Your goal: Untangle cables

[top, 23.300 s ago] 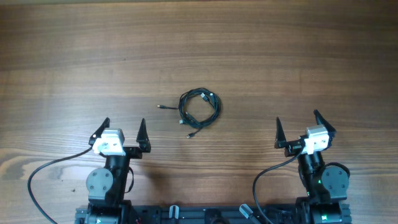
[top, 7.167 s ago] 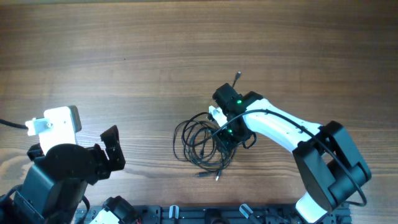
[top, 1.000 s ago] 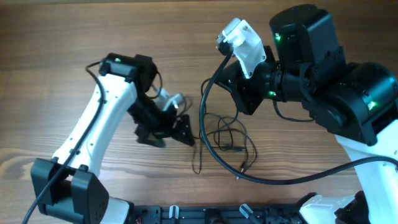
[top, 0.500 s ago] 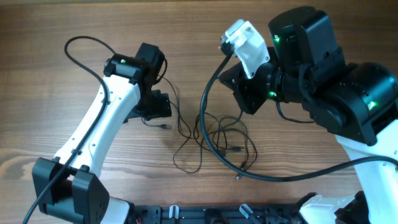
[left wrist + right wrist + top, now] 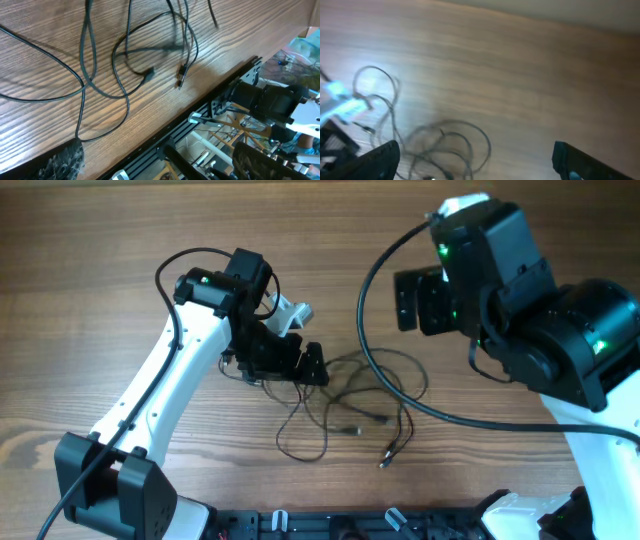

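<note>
The cables point(image 5: 345, 402) are thin black cords lying in loose, crossing loops on the wooden table, with small plug ends point(image 5: 392, 450) toward the front. My left gripper point(image 5: 290, 362) is open, well above the left edge of the tangle, with nothing between its fingers. In the left wrist view the cables point(image 5: 102, 75) cross the wood with two plug ends point(image 5: 181, 76) showing, and the left gripper point(image 5: 162, 165) stands wide. My right gripper point(image 5: 418, 300) is raised above the tangle's right side. The blurred right wrist view shows the right gripper point(image 5: 482, 162) open and empty above the cables point(image 5: 445, 145).
The right arm's thick black wire point(image 5: 375, 375) arcs over the tangle's right side and on to the right. The left arm's wire point(image 5: 190, 255) loops behind its wrist. A black rail point(image 5: 215, 107) runs along the table's front edge, with frame parts below.
My right gripper has opened and swung up and back, away from the cables. My left gripper has moved right, over the tangle's left edge. The loops now lie flatter and more spread.
</note>
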Robot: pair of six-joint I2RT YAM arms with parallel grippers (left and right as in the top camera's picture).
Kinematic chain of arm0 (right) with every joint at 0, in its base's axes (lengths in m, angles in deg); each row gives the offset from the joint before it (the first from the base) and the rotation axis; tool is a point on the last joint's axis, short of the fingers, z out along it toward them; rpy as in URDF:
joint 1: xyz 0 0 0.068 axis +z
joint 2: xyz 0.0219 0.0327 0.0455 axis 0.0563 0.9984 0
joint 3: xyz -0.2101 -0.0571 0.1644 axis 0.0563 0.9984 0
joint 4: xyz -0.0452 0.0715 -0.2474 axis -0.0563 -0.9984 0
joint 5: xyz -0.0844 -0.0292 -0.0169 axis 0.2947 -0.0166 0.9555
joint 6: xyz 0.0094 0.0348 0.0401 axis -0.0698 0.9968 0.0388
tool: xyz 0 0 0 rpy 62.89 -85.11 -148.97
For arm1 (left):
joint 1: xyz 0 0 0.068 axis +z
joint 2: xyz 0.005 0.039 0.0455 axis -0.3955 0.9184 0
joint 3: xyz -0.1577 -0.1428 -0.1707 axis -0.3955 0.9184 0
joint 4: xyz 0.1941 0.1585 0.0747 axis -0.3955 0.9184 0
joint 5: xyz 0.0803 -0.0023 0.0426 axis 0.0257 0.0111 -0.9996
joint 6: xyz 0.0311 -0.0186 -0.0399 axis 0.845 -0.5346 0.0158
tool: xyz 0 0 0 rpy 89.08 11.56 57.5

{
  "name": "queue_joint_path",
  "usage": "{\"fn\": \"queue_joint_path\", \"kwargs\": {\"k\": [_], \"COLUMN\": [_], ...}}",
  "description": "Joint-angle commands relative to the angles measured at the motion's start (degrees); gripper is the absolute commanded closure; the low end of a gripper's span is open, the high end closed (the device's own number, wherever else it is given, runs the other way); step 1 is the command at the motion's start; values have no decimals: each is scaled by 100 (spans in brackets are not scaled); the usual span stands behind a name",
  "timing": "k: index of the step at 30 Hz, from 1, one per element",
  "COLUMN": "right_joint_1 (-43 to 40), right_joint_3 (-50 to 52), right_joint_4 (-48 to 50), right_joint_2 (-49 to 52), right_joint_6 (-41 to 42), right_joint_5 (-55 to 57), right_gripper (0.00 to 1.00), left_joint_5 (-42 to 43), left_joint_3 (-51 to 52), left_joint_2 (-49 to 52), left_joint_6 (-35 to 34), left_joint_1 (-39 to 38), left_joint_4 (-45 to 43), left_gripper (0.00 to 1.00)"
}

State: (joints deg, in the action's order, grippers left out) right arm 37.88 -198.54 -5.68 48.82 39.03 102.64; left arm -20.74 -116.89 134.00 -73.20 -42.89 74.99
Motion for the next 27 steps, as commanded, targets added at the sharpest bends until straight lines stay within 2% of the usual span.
{"fn": "queue_joint_path", "kwargs": {"k": [1,2,3,4,6,7,11,15,16,17,19,20,21,23,25,27], "right_joint_1": [-17,-17,-17,-17,-17,-17,-17,-17,-17,-17,-11,-11,-11,-11,-7,44], "right_joint_3": [-33,105,177,374,719,944,1733,2590,2879,3136,3611,3821,4081,4374,4642,4940], "right_joint_4": [-435,-428,-431,-428,-402,-339,122,1161,1646,2074,2656,2881,3101,3163,3178,3279], "right_joint_2": [260,295,321,337,382,435,616,706,706,706,708,706,706,706,706,706], "right_joint_6": [57,-492,-693,-977,-1102,-1241,-1797,-1794,-1410,-686,1266,2098,3412,4953,5836,6048], "right_joint_5": [-614,-1600,-2037,-2618,-2643,-2470,-2380,-2664,-2907,-3023,-3036,-3038,-3038,-3038,-3082,-3080], "right_gripper": [0,0,0,0,0,0,0,2,10,18,19,18,12,2,0,0], "left_joint_5": [-103,-387,-693,-1355,-2393,-2583,-2588,-2490,-2492,-2496,-2494,-2514,-2514,-2514,-2516,-2509], "left_joint_3": [24,24,24,24,24,24,24,24,24,24,24,24,24,24,24,26], "left_joint_2": [-4,-4,-4,-7,-7,-7,-72,-116,-116,-116,-116,-114,-114,-114,-114,-114], "left_joint_6": [157,-52,-378,-1067,-2068,-2343,-2924,-2815,-2728,-2614,-2358,-2354,-2337,-2188,-2048,-2015], "left_joint_1": [7,20,39,85,232,352,1115,1987,2190,2400,2669,2719,2769,2780,2771,2771], "left_joint_4": [-63,-125,-197,-317,-457,-533,-848,-804,-726,-651,-588,-573,-551,-549,-525,-474], "left_gripper": [7,9,9,8,7,7,6,4,4,4,4,4,3,3,2,0]}}
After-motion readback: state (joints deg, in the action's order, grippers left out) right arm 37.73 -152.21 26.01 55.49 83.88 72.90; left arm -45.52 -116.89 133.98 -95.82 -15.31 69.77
